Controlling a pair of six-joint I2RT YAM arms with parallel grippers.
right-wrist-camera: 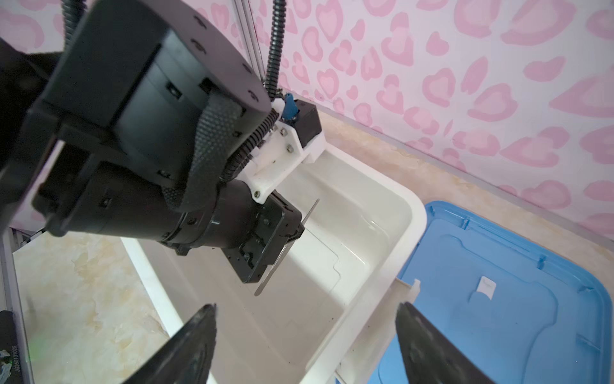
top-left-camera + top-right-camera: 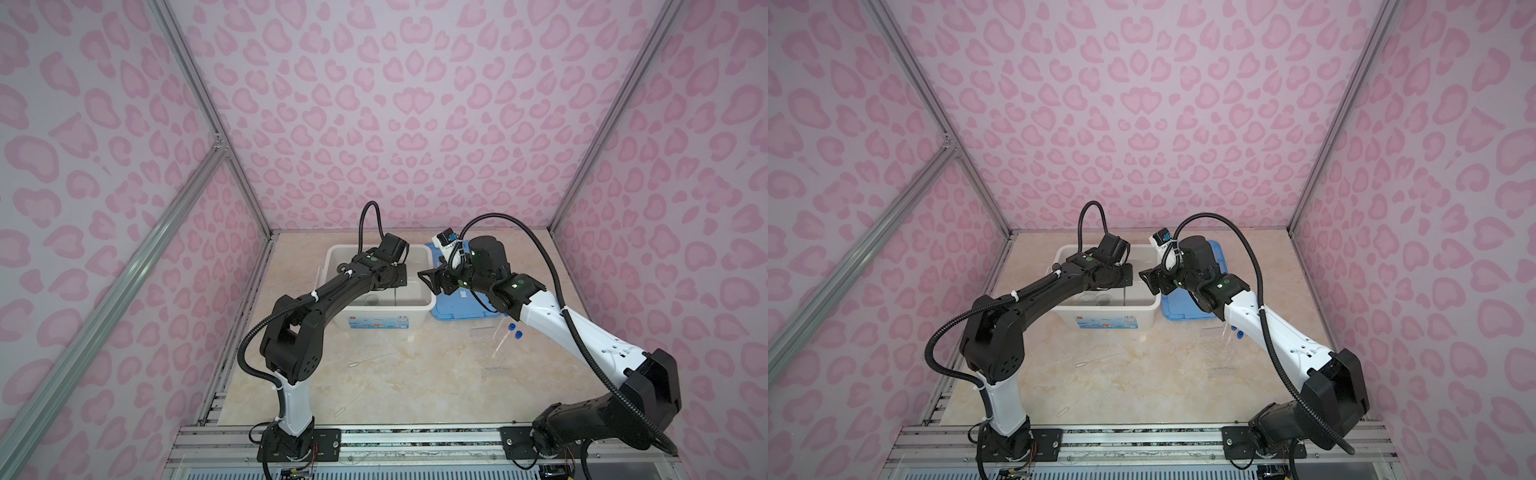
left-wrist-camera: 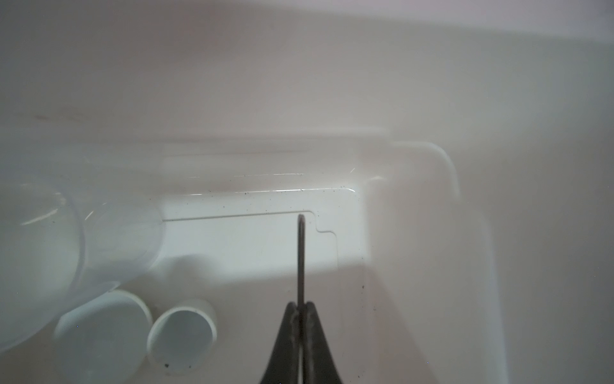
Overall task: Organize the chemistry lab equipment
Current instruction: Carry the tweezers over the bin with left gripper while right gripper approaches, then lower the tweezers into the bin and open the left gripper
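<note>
Over the white bin (image 1: 410, 212), left claw (image 3: 300, 304) pinches the tweezers (image 3: 301, 259), probably to drop them in; right claw (image 1: 305, 306) gapes empty.

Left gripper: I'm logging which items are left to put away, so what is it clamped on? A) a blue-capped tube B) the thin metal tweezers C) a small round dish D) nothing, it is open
B: in the left wrist view the left gripper is shut on the thin metal tweezers, held above the floor of the white bin.
</note>
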